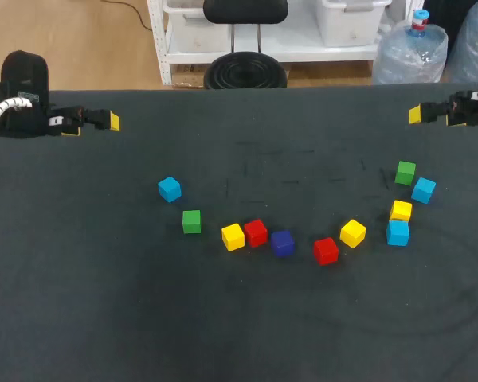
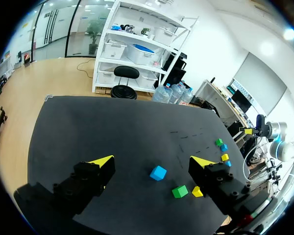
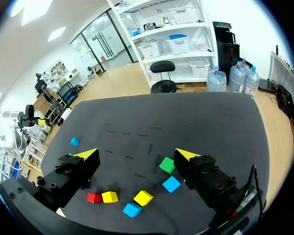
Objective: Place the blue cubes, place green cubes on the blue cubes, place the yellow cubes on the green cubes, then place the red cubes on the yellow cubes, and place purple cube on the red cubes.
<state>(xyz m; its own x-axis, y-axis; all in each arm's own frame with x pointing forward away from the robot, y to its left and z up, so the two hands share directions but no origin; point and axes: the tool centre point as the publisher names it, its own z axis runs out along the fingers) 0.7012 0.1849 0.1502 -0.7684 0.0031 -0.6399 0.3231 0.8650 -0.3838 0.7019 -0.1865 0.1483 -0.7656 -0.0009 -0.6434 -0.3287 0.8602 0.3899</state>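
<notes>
On the black table (image 1: 88, 278) the cubes lie in a loose arc. At its left are a blue cube (image 1: 169, 189), a green cube (image 1: 191, 221), a yellow cube (image 1: 233, 236), a red cube (image 1: 256, 232) and the purple cube (image 1: 282, 243). Further right lie a second red cube (image 1: 326, 251) and a yellow one (image 1: 353, 233). At the right sit two blue cubes (image 1: 397, 232) (image 1: 423, 189), a yellow (image 1: 401, 210) and a green (image 1: 405, 172). My left gripper (image 1: 103, 121) (image 2: 152, 160) is open at the far left, holding nothing. Open and empty too, my right gripper (image 1: 421, 114) (image 3: 137, 154) is at the far right.
The cubes all lie singly, with none stacked. Bare table stretches in front of the arc and behind it toward the far edge (image 1: 247, 89).
</notes>
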